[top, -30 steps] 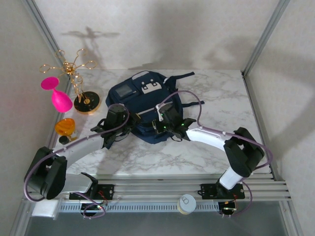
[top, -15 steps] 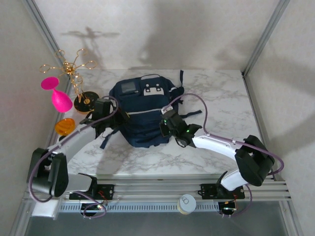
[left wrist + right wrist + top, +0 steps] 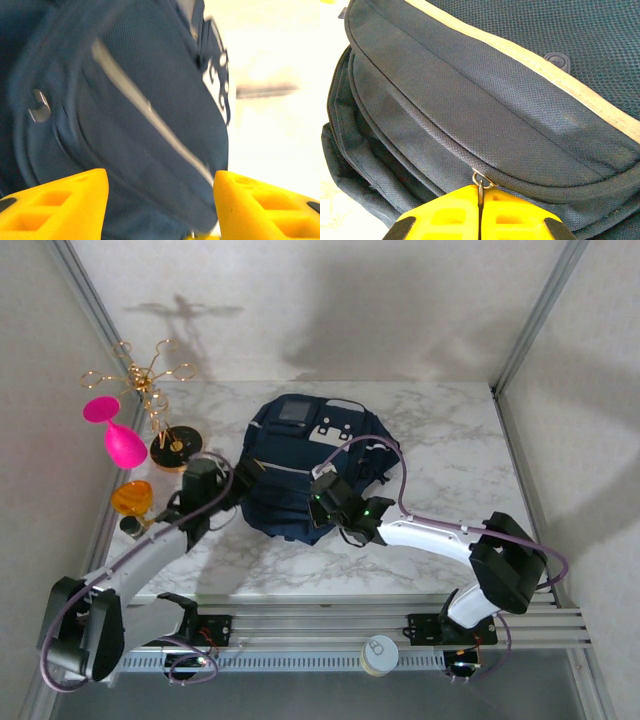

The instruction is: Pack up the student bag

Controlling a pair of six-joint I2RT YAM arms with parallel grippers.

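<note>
— So, what has the right tool got?
— Its yellow jaws are pressed together on the small metal zipper pull, at a curved seam of the student bag. The left tool stands wide apart and holds nothing, with the bag's side just beyond its fingers.
— Which step is that?
— Probably opening a compartment. The bag lies front up in the middle of the table, and that zip looks closed. The right arm would next need to draw the pull along the curve while the left one pins the soft cloth against bunching.
— And the material?
— Coarse navy weave with a pale stripe across the pocket, rounded and slumping. The table is glossy marble.
</note>
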